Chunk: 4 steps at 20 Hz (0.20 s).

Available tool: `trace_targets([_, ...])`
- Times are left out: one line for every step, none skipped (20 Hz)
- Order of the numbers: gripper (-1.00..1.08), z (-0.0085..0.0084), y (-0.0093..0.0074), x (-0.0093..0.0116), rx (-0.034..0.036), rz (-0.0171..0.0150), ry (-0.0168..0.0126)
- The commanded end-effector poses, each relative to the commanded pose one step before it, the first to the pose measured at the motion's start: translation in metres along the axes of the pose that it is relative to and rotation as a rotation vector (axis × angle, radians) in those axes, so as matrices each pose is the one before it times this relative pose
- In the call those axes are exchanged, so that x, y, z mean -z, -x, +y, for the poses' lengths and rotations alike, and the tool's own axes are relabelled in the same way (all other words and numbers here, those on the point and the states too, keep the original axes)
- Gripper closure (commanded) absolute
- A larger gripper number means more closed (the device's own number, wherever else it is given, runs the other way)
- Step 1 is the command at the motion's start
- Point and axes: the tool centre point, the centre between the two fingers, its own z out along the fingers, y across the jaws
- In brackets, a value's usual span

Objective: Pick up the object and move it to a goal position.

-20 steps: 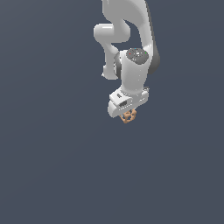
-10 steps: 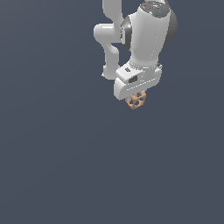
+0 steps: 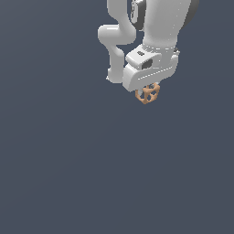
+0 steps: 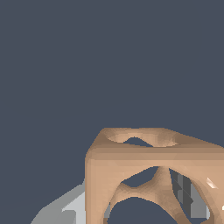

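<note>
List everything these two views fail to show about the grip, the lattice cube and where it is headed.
- Fingertips: exterior view, hidden behind the gripper body and the lattice cube; contact is not visible.
- Cube's lower part: wrist view, cut off by the frame edge.
- Grey finger: wrist view, glimpsed only through the holes.
- Goal position: no marker in either view.
- Upper arm: exterior view, cut off by the top edge.

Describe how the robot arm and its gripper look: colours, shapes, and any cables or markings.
The arm is glossy white, built of rounded tube-like links with bulging joints and dark grey or black sections near the wrist. The gripper has a blocky, angular white housing with a small dark recess on one face. No cables or markings are visible. The wrist view shows only a light grey finger.
</note>
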Motion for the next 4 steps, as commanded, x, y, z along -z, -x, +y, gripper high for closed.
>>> trace_targets([1.08,-0.00102,-0.0009,0.00594,-0.00036,-0.00126,-0.00051])
trace_targets([1.08,0.00007,-0.00028,0.00115,-0.00047,-0.00002,0.00013])
trace_targets([1.08,-0.00006,-0.00025,0.00063,0.0,0.0,0.0])
trace_targets([1.08,-0.00001,-0.00009,0.00019,0.0,0.0,0.0])
